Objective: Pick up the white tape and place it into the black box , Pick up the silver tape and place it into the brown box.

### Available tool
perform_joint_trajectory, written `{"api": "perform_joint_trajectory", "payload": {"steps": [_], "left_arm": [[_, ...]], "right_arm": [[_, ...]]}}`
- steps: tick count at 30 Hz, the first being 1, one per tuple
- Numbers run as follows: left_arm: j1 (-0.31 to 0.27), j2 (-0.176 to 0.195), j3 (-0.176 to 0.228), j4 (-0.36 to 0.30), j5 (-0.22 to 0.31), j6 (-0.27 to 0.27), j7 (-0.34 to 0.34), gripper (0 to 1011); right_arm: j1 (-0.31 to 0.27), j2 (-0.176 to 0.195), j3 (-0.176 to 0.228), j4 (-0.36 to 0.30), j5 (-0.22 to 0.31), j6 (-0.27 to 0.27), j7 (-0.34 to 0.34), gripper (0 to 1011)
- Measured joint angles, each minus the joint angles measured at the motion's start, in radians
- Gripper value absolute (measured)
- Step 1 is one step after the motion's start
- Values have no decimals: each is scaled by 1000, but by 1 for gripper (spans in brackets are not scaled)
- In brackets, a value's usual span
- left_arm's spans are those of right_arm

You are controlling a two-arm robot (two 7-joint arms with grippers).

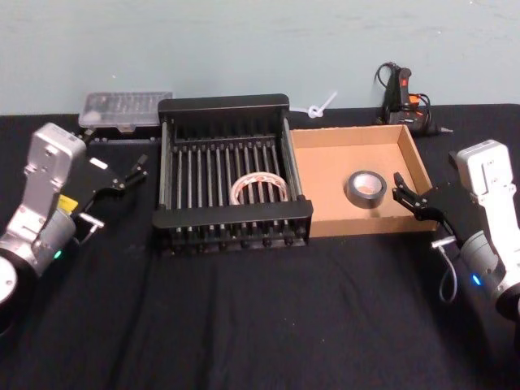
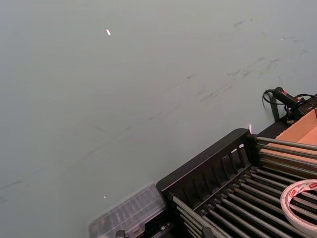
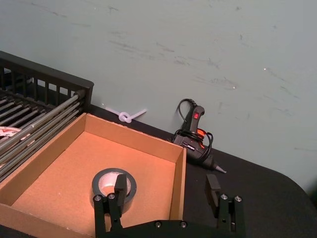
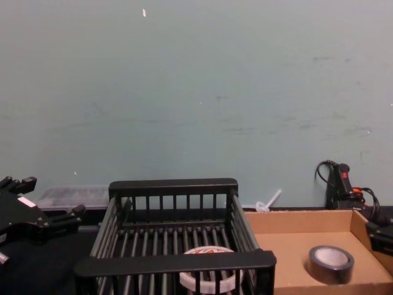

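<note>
The white tape [image 1: 258,188] lies flat on the slatted floor of the black box [image 1: 224,105], toward its front right; it also shows in the chest view [image 4: 209,277] and the left wrist view [image 2: 301,197]. Inside the brown box [image 1: 323,187] the silver tape [image 1: 366,189] rests flat, near its middle [image 3: 105,180] [image 4: 330,262]. My left gripper [image 1: 128,175] hovers open and empty to the left of the black box. To the right of the brown box, my right gripper [image 1: 407,197] is open and empty, with its fingertips [image 3: 120,184] near the box's right wall.
A clear plastic case [image 1: 126,110] sits behind the left gripper at the back left. A black glue gun [image 1: 402,97] with its cord lies behind the brown box, and a white cable tie [image 1: 318,106] lies beside it. Black cloth covers the table's front.
</note>
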Motion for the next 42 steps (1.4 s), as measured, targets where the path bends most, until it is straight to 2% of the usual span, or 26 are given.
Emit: {"api": "perform_joint_trajectory", "payload": {"steps": [42], "left_arm": [[0,0,0,0,0,0,0,1001]], "right_arm": [[0,2,-3,1,0,3,-2,1002]]}}
